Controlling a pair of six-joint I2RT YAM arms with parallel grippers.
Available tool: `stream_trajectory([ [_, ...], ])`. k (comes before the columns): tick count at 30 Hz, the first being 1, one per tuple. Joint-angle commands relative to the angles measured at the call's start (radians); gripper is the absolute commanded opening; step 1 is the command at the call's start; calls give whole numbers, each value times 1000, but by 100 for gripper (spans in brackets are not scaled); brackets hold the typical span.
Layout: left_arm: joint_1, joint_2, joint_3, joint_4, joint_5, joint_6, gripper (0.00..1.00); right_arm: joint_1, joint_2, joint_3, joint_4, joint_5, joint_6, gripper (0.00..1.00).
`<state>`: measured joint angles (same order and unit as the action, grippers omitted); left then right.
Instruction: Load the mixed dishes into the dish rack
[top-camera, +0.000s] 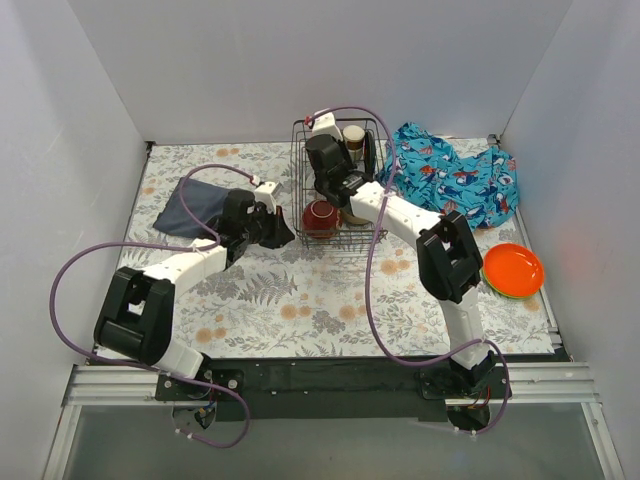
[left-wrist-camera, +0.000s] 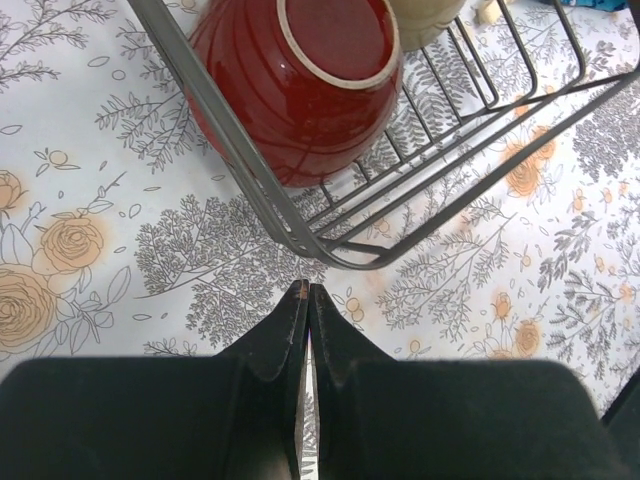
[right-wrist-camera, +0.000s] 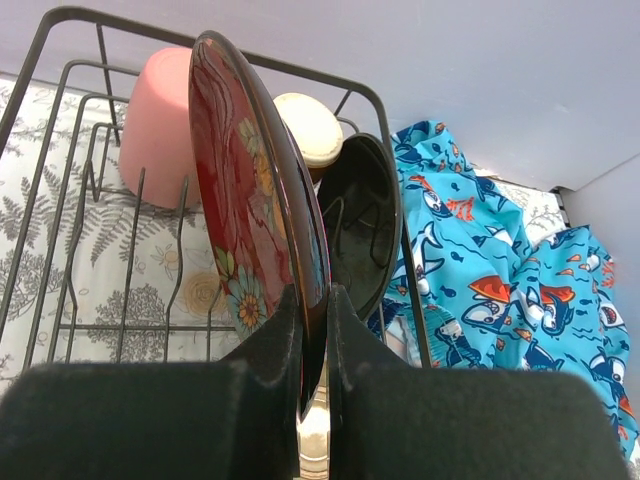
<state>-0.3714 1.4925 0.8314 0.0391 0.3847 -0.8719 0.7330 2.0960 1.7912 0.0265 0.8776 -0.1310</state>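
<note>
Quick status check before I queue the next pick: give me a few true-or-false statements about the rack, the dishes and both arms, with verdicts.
1. The right fingers clamp a glossy dark floral plate standing on edge inside the black wire dish rack. True.
2. The left fingers hold the dark red ribbed bowl. False: they are shut on nothing, outside the rack; the bowl sits in the rack.
3. The round orange plate is in the rack. False: it lies on the floral-patterned table to the right, on a green plate.
4. A pink cup stands in the rack. True.
</note>
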Motion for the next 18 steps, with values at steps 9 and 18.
stream_trajectory([
  [9, -4, -83, -41, 31, 66, -1, 0, 16, 33, 94, 193, 215, -22, 1],
  [18, -4, -97, -54, 31, 69, 2, 0, 16, 79, 102, 197, 281, 27, 1],
])
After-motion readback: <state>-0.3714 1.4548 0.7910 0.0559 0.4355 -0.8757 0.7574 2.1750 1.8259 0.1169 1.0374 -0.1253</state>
